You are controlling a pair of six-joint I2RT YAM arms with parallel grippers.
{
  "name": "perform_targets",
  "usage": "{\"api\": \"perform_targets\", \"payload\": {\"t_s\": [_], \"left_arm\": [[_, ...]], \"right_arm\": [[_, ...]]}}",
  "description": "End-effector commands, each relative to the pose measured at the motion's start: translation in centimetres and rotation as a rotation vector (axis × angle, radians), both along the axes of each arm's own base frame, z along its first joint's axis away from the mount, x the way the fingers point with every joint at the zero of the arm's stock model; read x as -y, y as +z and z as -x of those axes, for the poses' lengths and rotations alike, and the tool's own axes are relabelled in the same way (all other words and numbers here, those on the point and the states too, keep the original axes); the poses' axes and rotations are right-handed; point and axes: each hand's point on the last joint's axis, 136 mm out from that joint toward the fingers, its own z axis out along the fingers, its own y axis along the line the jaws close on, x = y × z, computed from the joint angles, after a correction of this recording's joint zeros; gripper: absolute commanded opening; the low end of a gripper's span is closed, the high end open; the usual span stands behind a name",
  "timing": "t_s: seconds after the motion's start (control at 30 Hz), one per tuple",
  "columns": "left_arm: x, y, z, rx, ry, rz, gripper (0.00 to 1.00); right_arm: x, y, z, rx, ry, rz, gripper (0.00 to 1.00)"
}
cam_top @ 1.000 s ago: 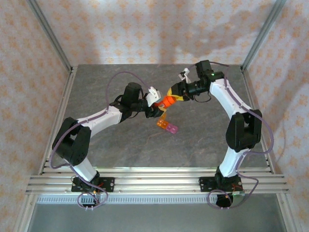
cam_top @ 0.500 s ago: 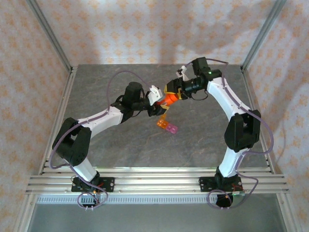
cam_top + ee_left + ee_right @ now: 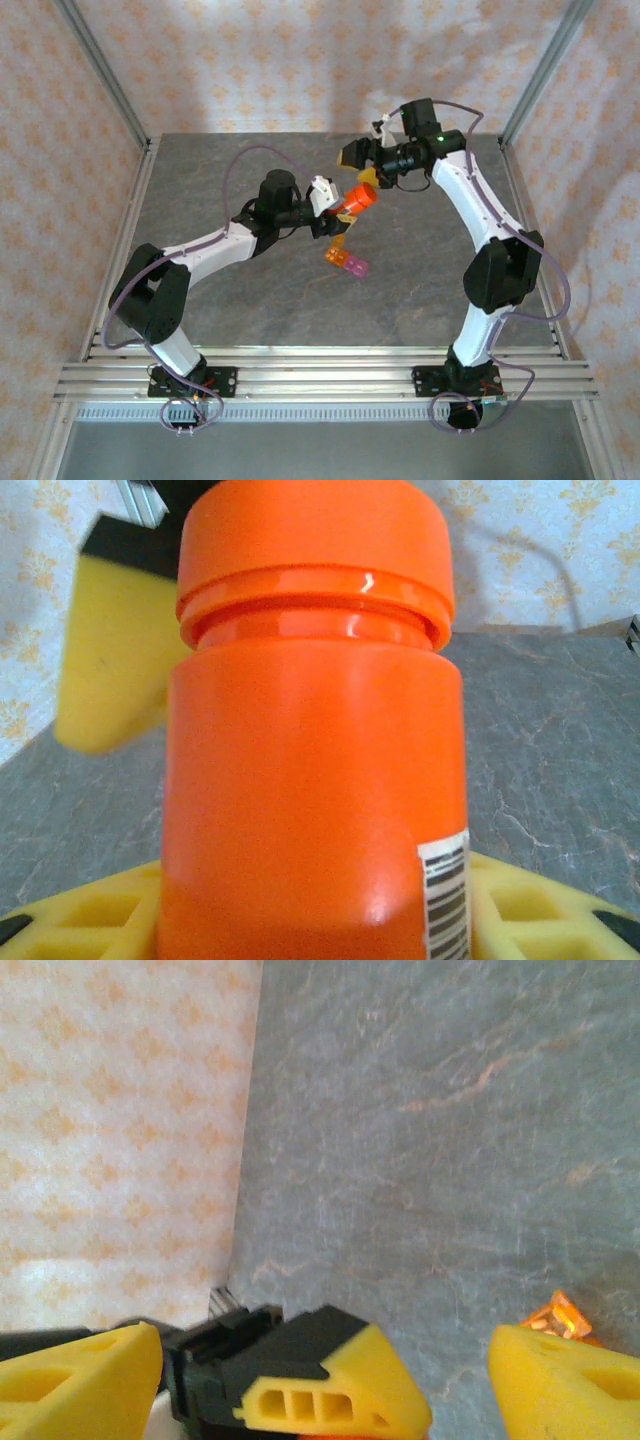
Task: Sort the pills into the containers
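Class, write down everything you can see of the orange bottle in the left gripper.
The orange bottle is a glossy, opaque plastic cylinder. It has a matching orange cap on and a white barcode label low on its side. The left gripper clamps its lower body and holds it tilted, cap towards the open right gripper, one yellow finger of which stands close beside the cap.

- pill bottle (image 3: 310, 750): bright orange, cap too; white label (image 3: 445, 900) with a black barcode
- containers (image 3: 345, 262): translucent orange at the left end, pink at the right
- table (image 3: 250, 300): grey with pale stone-like veins
- walls (image 3: 300, 60): cream with orange floral motifs
- right gripper (image 3: 360, 165): yellow fingers (image 3: 565, 1375)
- arms (image 3: 470, 200): white and black
- cables (image 3: 232, 175): purple
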Motion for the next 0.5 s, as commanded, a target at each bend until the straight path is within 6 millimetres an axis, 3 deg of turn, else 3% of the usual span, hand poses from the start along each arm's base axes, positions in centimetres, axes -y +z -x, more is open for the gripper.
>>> {"api": "perform_targets", "payload": {"t_s": [0.0,0.2,0.47], "left_arm": [[-0.2,1.1,-0.2,0.036,0.017,0.041,0.00],[-0.3,1.6,-0.3,0.028,0.037,0.067,0.00],[-0.4,1.6,-0.1,0.026,0.034,0.063,0.00]], "right_arm": [[1.9,-0.1,-2.9,-0.003,-0.127,0.023,0.84],[5.7,-0.9,-3.7,-0.006,-0.258,0.058,0.83],[8.2,-1.1,-0.6,0.056,-0.277,0.159,0.82]]}}
